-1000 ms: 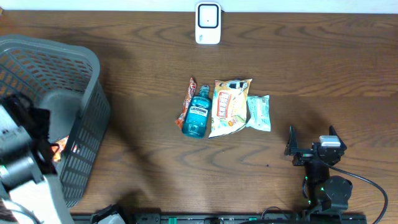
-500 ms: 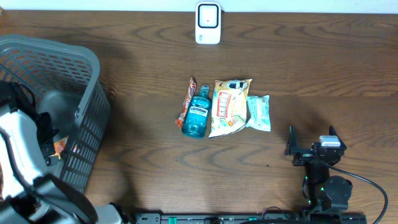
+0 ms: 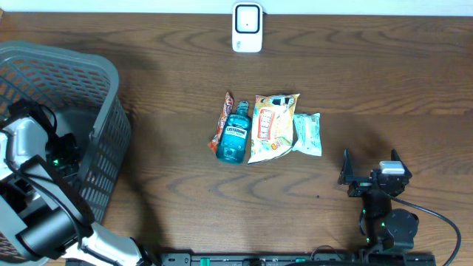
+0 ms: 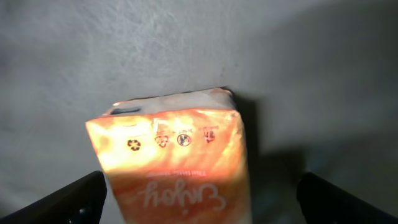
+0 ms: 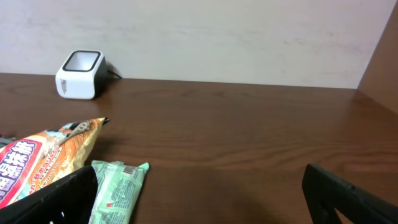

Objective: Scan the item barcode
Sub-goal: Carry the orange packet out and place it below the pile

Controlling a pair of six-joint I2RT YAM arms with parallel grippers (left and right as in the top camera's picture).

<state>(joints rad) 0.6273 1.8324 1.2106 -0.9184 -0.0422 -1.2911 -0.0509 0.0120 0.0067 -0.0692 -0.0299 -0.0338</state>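
**Orange pack lies in the basket, jaws wide on both sides**

The orange pack lies flat on the grey floor of the basket, at the left of the overhead frame. The left jaws hang right above it, spread wide, one on each side, gripping nothing. It looks like a soft, light, film-wrapped pack: it should give under pressure and may slip, so I would take it across the two long sides, near the middle, with a gentle squeeze. The face showing carries small recycling marks and script print; I see no barcode, so it is probably underneath or on an edge.

The basket's tall mesh walls hem the left arm in, so the pack must go up and over the rim. The scanner stands well apart, at the top centre of the worktop. Between them, mid-frame, sit a wrapper, a blue mouthwash bottle, a crisp bag and a green packet, side by side. The right jaws, lower right, also stand open and empty.
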